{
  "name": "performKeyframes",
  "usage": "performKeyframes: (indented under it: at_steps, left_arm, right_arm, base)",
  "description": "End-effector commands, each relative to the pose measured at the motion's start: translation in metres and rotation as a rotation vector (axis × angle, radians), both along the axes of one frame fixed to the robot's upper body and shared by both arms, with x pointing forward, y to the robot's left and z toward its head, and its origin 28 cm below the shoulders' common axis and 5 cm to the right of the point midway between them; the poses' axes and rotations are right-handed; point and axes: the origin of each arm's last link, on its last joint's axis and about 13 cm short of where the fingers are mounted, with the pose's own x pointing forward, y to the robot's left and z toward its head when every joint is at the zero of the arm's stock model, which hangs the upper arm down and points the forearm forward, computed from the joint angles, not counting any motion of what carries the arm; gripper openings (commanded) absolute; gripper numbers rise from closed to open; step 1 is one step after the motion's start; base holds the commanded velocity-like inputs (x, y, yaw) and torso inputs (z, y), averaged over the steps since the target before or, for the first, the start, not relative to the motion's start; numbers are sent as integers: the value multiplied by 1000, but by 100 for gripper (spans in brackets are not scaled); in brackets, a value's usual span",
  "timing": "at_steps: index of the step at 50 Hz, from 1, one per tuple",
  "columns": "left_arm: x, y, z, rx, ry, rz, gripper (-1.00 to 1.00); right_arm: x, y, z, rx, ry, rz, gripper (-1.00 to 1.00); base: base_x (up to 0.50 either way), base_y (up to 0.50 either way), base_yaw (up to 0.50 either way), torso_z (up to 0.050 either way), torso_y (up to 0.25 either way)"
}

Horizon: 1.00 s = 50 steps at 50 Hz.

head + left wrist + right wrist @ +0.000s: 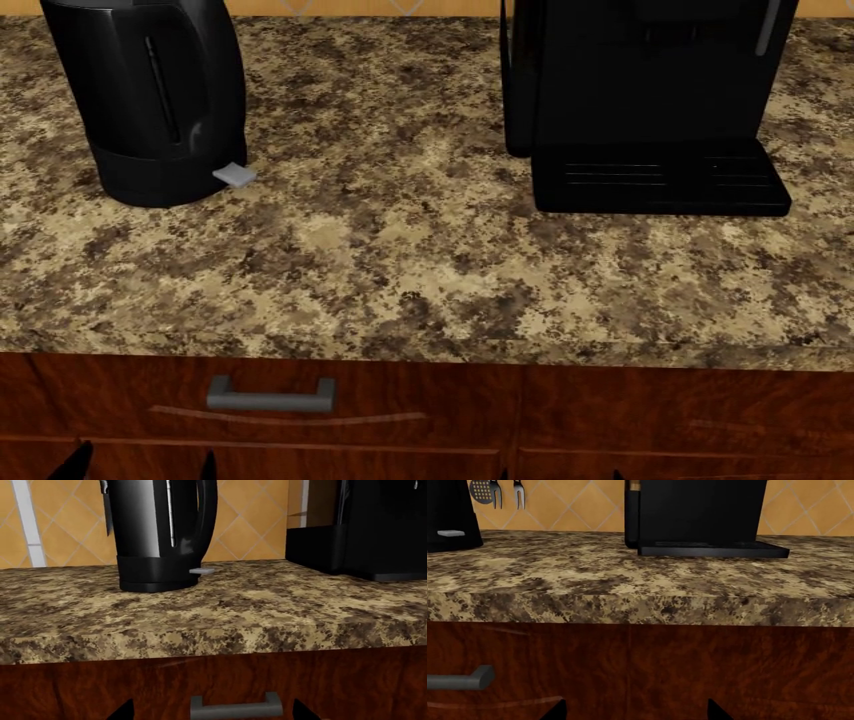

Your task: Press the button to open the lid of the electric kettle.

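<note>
The electric kettle (154, 95) is a tall glossy black jug at the counter's back left, on a round base with a small light-grey tab (234, 176). It also shows in the left wrist view (160, 530) with its tab (202, 571), and its base edge shows in the right wrist view (450, 515). Its lid is cut off above every view. My left gripper (208, 711) is open, low in front of the cabinet, its fingertips (78, 462) far apart. My right gripper (632, 711) is open too, below the counter edge, its fingertips (617, 474) barely showing.
A boxy black coffee machine (647, 95) with a ribbed drip tray stands at the back right. The speckled granite counter (400, 270) overhangs dark wood drawers with a grey handle (271, 396). Utensils (494, 492) hang on the orange tiled wall.
</note>
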Motion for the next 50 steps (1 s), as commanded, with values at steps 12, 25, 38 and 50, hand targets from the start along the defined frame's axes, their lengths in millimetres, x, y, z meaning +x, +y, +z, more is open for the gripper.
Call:
performKeyframes:
  at_steps: [12, 25, 38, 50]
  left_arm:
    - [-21, -4, 120, -37, -48, -63, 100]
    - [-7, 5, 180, -23, -70, -24, 100]
    - [-18, 1, 188, -3, -50, -47, 100]
    - [-20, 0, 192, 12, -62, -48, 100]
  right_arm:
    - [-6, 0, 117, -7, -21, -12, 100]
    - [-9, -10, 175, 58, -13, -54, 100]
    - [-16, -18, 177, -5, -26, -53, 100]
    - [-18, -16, 179, -70, -67, -46, 100]
  base:
    - [0, 0, 0, 0, 0]
    - [0, 0, 0, 0, 0]
    - [0, 0, 0, 0, 0]
    - [155, 0, 0, 0, 0]
